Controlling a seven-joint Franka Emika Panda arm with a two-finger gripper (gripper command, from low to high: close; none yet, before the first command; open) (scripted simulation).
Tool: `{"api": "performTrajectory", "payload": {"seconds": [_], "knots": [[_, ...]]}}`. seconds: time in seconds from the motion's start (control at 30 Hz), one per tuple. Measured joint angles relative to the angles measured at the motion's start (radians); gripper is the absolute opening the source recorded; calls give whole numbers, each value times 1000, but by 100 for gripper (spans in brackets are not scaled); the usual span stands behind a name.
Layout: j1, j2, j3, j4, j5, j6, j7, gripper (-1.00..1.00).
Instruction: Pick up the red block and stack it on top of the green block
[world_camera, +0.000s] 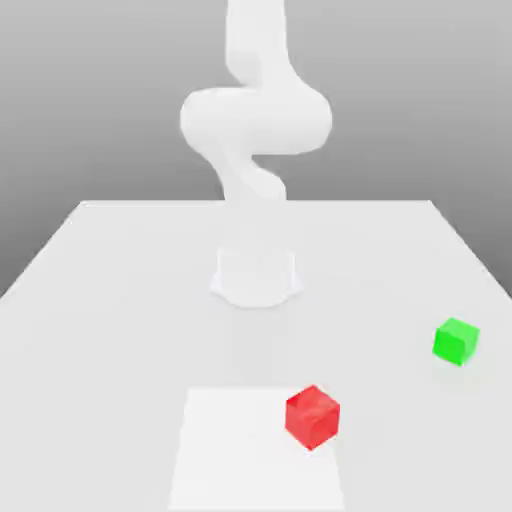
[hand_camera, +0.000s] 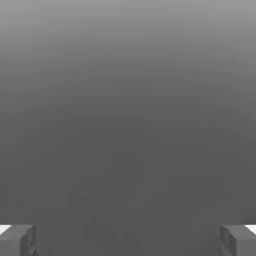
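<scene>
Plainly, the red block (world_camera: 312, 417) sits on the white table (world_camera: 100, 300), well apart from the green block (world_camera: 456, 341) toward the exterior view's right. No writing is readable. The gripper (hand_camera: 128, 240) has its fingers (hand_camera: 20, 239) spread wide, holding nothing.

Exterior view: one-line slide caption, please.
White robot arm rises from a white table; small red cube sits near the front, small green cube apart toward the exterior view's right, unstacked.

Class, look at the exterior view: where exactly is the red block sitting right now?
The red block sits near the front of the table, slightly toward the exterior view's right, apart from the green block, which lies farther right and farther back.
</scene>
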Motion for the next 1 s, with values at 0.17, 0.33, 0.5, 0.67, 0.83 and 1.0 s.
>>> {"api": "performTrajectory", "payload": {"seconds": [0.17, 0.33, 0.5, 0.67, 0.83, 1.0], "knots": [[36, 195, 9, -107, -33, 112, -90, 0], [71, 378, 8, -208, -49, 218, -186, 0], [108, 559, 8, -310, -40, 325, -300, 0], [142, 738, 27, -398, 7, 436, -429, 0], [145, 918, 16, -384, -3, 586, -432, 0], [148, 953, 12, -379, -7, 615, -429, -100]]}}
